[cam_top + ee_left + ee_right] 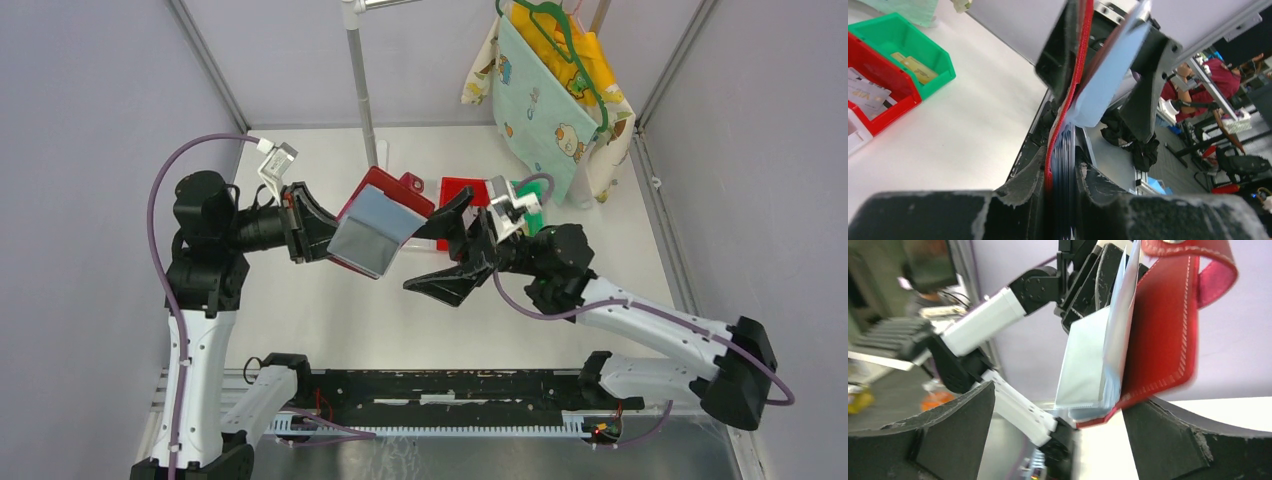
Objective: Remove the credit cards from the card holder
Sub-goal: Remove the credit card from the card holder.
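Well, I have the card holder [375, 222] aloft between the 2 arms, with my left gripper [325, 232] clamped on its cover. My right gripper [440, 248] gapes wide and empty just beside its free edge. I judge the holder light and floppy: a stitched red cover with slick clear sleeves [368, 240] fanning loose. Tan credit cards [914, 68] lie in the green bin [898, 34]. I'd pinch a stiff card edge, never a sleeve.
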### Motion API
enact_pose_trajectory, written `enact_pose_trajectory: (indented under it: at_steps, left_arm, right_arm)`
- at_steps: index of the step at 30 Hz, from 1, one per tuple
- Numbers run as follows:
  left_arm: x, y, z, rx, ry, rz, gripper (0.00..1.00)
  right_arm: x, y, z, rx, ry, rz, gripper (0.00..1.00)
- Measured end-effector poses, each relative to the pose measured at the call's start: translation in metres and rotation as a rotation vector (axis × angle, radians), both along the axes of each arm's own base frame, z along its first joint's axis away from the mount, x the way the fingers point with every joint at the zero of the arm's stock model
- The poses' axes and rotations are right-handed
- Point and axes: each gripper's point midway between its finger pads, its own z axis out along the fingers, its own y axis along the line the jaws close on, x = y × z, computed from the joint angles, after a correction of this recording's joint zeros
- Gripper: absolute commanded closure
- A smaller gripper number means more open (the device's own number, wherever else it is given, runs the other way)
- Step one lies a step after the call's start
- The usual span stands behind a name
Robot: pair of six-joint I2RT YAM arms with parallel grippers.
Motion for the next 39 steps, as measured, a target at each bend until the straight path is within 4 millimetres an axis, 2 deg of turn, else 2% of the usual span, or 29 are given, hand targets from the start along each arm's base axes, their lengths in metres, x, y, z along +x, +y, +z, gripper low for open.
enact_pose_trajectory:
  at_steps: [7, 15, 20, 28, 33, 39]
  left_arm:
    - [0.011, -0.001, 0.000, -0.015, 0.090, 0.029, 0.98]
    - [0.019, 0.002, 0.002, -0.022, 0.110, 0.089, 0.98]
    - [0.022, 0.003, 0.002, -0.021, 0.112, 0.111, 0.98]
    - [0.021, 0.003, 0.002, -0.026, 0.127, 0.111, 0.98]
    - [0.018, 0.002, 0.003, -0.027, 0.129, 0.096, 0.98]
    - [0.019, 0.002, 0.002, -0.027, 0.131, 0.099, 0.98]
  right_arm:
    - [0.020, -0.027, -0.011, -0.014, -0.331, -0.344, 0.02]
    - [0.023, -0.004, -0.024, -0.083, -0.588, -0.514, 0.02]
    - [0.028, 0.004, -0.024, -0.116, -0.682, -0.587, 0.02]
    - [0.039, 0.004, -0.019, -0.122, -0.671, -0.747, 0.02]
    - [0.052, -0.008, -0.006, -0.074, -0.590, -0.888, 0.02]
    - [0.059, -0.022, 0.004, -0.017, -0.468, -0.959, 0.02]
